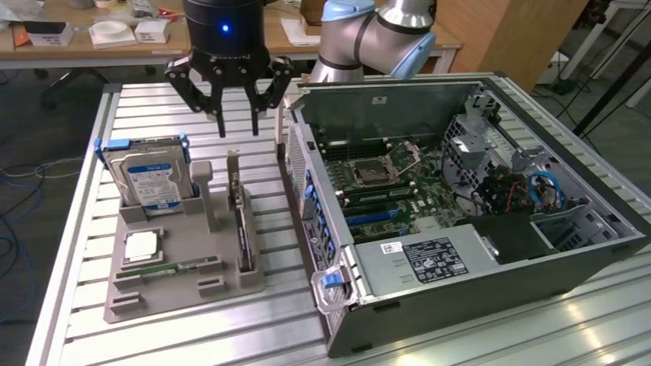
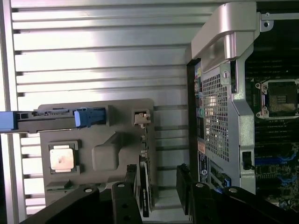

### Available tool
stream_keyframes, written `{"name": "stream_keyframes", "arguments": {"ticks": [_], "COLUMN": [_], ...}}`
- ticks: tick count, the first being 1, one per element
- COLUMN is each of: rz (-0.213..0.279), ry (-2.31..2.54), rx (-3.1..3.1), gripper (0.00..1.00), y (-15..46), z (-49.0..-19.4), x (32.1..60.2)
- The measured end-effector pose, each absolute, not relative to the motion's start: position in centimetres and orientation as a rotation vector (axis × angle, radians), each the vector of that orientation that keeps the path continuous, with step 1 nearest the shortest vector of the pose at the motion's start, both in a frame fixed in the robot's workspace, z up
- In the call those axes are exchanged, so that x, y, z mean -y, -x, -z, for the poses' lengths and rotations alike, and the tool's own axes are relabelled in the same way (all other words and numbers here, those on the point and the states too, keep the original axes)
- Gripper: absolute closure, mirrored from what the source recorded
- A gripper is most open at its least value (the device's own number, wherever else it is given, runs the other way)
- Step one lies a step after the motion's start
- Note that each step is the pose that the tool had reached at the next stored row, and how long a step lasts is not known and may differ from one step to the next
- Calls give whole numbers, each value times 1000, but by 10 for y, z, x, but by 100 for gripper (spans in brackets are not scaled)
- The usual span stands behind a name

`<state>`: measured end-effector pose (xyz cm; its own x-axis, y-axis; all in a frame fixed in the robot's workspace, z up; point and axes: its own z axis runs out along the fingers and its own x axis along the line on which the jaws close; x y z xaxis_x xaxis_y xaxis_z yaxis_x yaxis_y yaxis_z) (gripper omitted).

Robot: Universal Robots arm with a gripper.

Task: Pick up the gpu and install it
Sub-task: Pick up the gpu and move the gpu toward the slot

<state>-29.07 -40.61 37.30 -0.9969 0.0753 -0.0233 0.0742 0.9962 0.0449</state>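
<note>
The gpu (image 1: 242,232) is a thin dark card with a metal end bracket. It stands on edge in a slot of the grey holder (image 1: 183,293), on the side nearest the computer case. My gripper (image 1: 236,128) hangs open above the card's far end and touches nothing. In the wrist view the gpu (image 2: 144,158) appears edge-on. One of the dark fingers (image 2: 131,186) is close beside it and the other stands farther off toward the case, with my gripper (image 2: 158,186) open above the card. Nothing is held.
The open computer case (image 1: 529,252) lies at the exterior view's right, its motherboard (image 1: 392,187) and blue slots exposed. The holder also carries a hard drive (image 1: 151,179), a processor chip (image 1: 142,245) and a green memory stick (image 1: 168,268). The slatted metal table (image 1: 152,103) lies below.
</note>
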Motion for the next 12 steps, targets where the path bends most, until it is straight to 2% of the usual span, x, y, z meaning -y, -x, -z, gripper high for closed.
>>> {"name": "stream_keyframes", "arguments": {"ticks": [12], "rz": [-68], "ry": [-116], "rx": [-3114], "gripper": [53], "y": [291], "z": [-373], "x": [412]}}
